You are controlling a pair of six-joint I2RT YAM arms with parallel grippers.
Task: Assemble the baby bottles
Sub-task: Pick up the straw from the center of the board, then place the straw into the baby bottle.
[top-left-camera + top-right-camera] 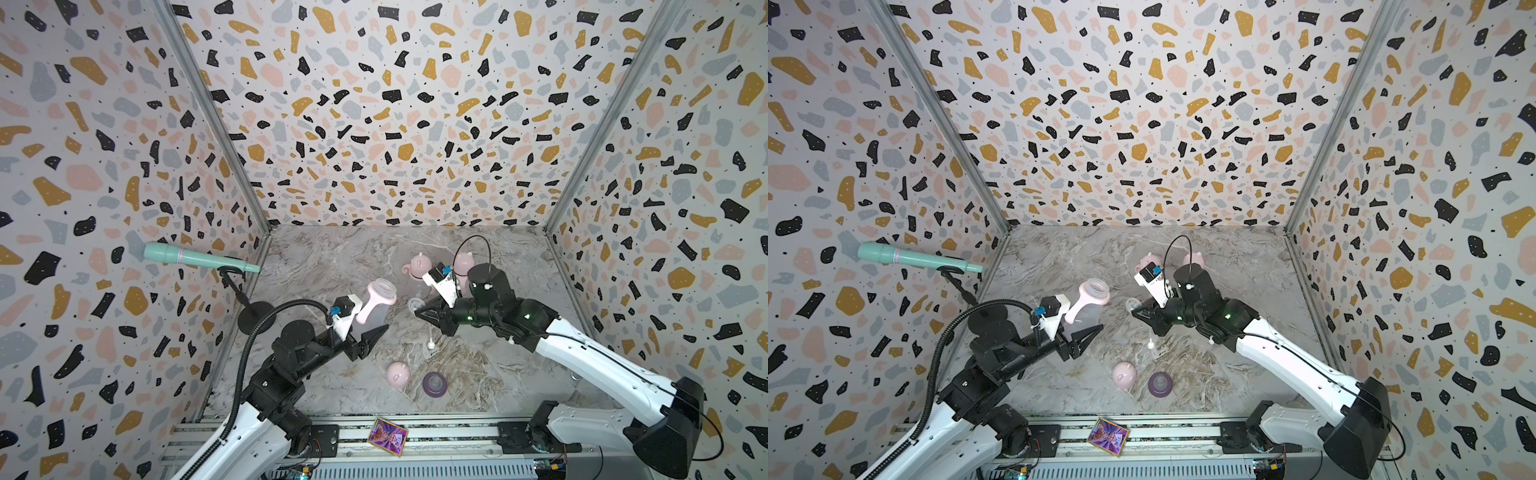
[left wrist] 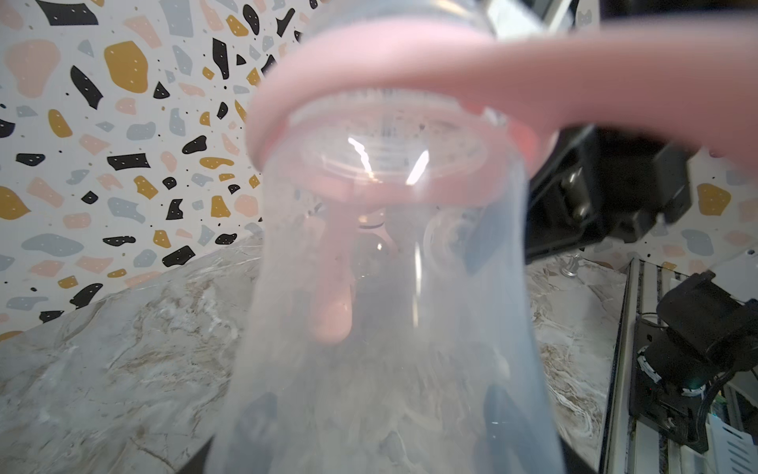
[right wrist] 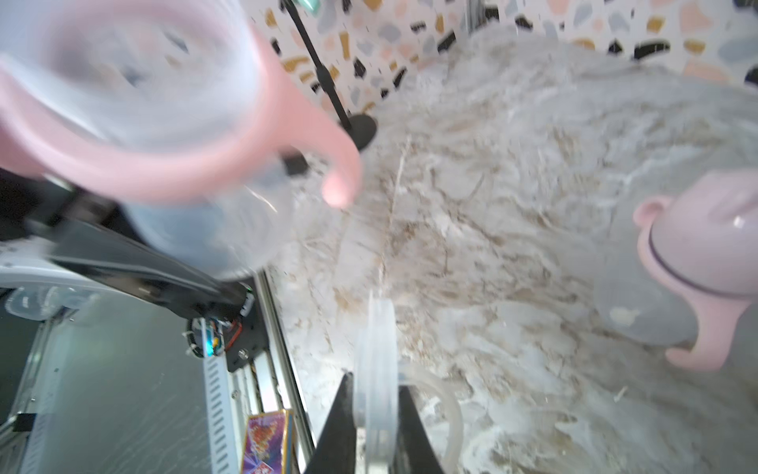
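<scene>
While left gripper (image 1: 371, 327) clamps the open bottle (image 1: 380, 296) | right gripper (image 3: 375, 385) pinches clear disc (image 3: 377, 344) | likely next: line disc up over bottle

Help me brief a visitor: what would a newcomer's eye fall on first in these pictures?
The loud terrazzo walls, then the open bottle with its pink handled collar, held up left of centre by the left gripper. Facing it, the right gripper pinches a clear disc on edge. A loose pink cap and purple teat ring lie near the front.
</scene>
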